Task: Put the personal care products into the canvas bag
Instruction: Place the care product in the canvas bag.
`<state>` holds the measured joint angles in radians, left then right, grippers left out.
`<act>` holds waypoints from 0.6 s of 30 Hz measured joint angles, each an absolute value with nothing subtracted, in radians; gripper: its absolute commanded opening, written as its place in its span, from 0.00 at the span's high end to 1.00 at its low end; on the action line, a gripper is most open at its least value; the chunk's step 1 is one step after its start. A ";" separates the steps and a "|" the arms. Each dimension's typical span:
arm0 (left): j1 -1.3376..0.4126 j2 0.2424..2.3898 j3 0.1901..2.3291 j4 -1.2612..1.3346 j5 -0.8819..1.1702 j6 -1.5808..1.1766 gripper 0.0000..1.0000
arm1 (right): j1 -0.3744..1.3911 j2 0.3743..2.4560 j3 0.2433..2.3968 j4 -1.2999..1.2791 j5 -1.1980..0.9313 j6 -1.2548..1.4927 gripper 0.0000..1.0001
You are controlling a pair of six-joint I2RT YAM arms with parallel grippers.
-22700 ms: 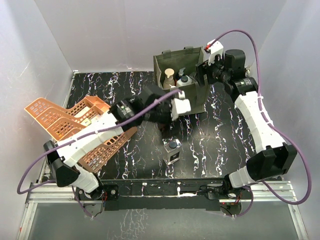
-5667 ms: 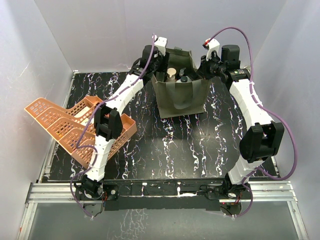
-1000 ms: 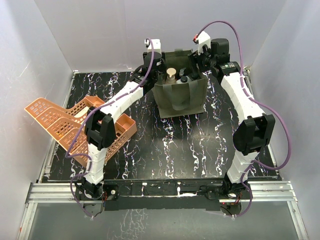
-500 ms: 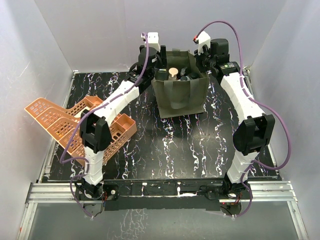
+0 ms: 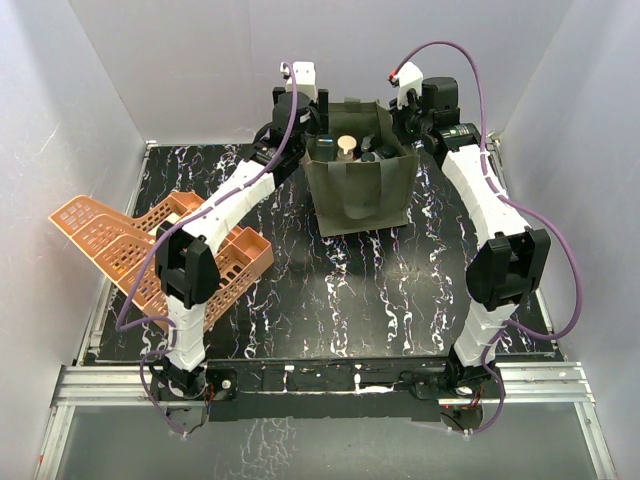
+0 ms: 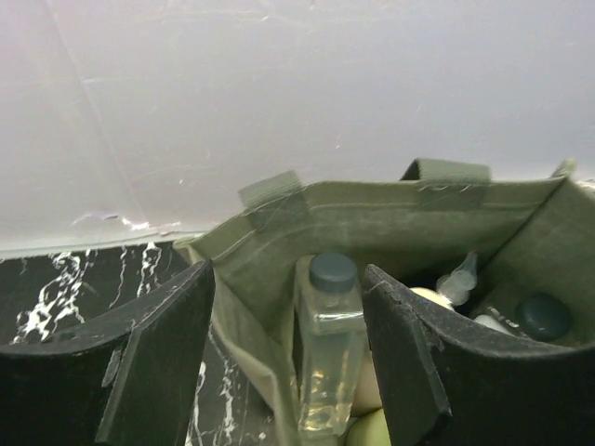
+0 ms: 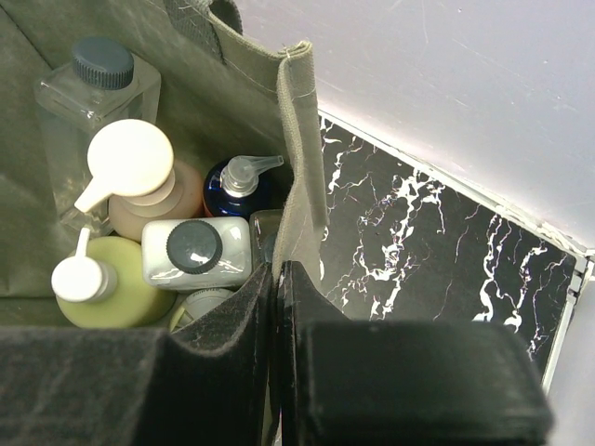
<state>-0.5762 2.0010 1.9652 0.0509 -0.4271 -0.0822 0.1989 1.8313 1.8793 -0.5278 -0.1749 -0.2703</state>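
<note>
Evidently close to finished: no bottle found loose on the black marbled table [image 5: 330, 290] from above, only the orange baskets [image 5: 120, 240] off to the left. Places the canvas bag [image 5: 360, 190] upright at the far middle, mouth up, with one arm at each side wall.

Looking down from the right wrist, counts inside it a square clear bottle [image 7: 93, 88] standing against the far wall, a tan pump bottle [image 7: 139, 190], a dark blue bottle [image 7: 228, 190], a white bottle with black cap [image 7: 200, 251] standing upright and a yellow-green pump bottle [image 7: 112, 279]. Cannot name the pale cap low beside the fingers.

Right gripper [image 7: 277, 279]: clenched on the bag's right-hand rim, fabric pinched between the pads. Left gripper [image 6: 286, 279]: spread apart, gripping nothing, poised at the left wall with the rim just ahead and below — cannot tell whether astride it or just outside.

Judged to hinge on that pinched rim: runs upright between the right pads, bottles immediately inboard, bare table outboard. So probably needs an unclenching, then a straight rise or an outward drift, never inward toward the pump heads. Rates both arms equally near, the left free to leave first.
</note>
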 measured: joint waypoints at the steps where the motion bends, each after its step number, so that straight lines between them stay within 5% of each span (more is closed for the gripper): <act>1: -0.574 2.001 1.965 0.033 -0.434 -0.088 0.36 | 0.199 1.831 1.879 -0.528 -0.176 -0.267 0.92; 6: -0.549 2.001 1.969 -0.056 -0.469 -0.141 0.28 | 0.197 1.831 1.879 -0.528 -0.183 -0.260 0.92; 18: -0.461 2.029 2.060 -0.174 -0.442 -0.316 0.32 | 0.196 1.831 1.879 -0.529 -0.194 -0.259 0.92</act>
<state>-0.4614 2.0293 2.0602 -0.1738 -0.4423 -0.3157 0.1959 1.8313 1.8793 -0.5285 -0.1936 -0.2588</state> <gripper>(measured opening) 0.702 0.087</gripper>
